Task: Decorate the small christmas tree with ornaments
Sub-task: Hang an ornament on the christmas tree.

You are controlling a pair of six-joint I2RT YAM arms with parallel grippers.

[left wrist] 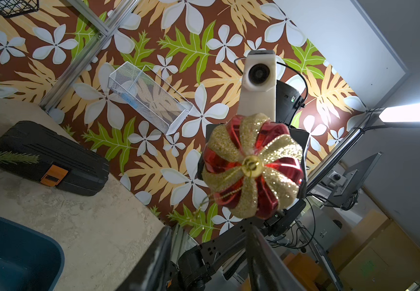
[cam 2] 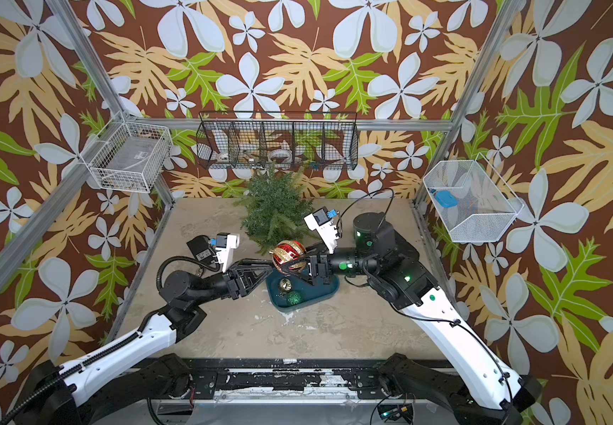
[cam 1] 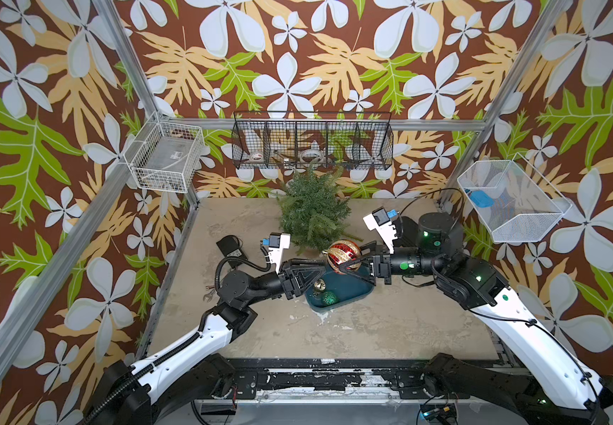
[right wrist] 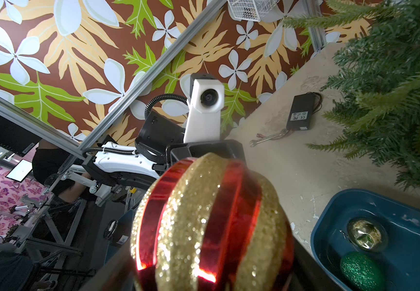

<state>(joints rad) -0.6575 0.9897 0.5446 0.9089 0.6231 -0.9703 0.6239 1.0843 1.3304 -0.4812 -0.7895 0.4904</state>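
Note:
My right gripper (cam 1: pixel 347 263) (right wrist: pixel 211 264) is shut on the large red and gold striped ornament (cam 1: pixel 343 254) (cam 2: pixel 289 254) (right wrist: pixel 211 226), holding it above the blue tub (cam 1: pixel 356 290) (cam 2: pixel 319 290), just in front of the small christmas tree (cam 1: pixel 312 213) (cam 2: pixel 273 209) (right wrist: pixel 393 88). My left gripper (cam 1: pixel 324 268) (left wrist: pixel 209 234) is open, its tips close to the ornament's gold cap side (left wrist: pixel 251 166); a thin gold string dangles near the jaws, ungripped. A shiny gold ball (cam 1: pixel 319 285) (right wrist: pixel 365 234) and a glittery green ball (cam 1: pixel 330 298) (right wrist: pixel 360 270) lie in the tub.
A black power adapter (cam 1: pixel 232 248) and a wrench (cam 1: pixel 209 292) lie at the table's left. A black case (left wrist: pixel 52 158) sits behind the right arm. Wire baskets hang on the walls: white (cam 1: pixel 165 158), black (cam 1: pixel 312 141), and white mesh (cam 1: pixel 511 200).

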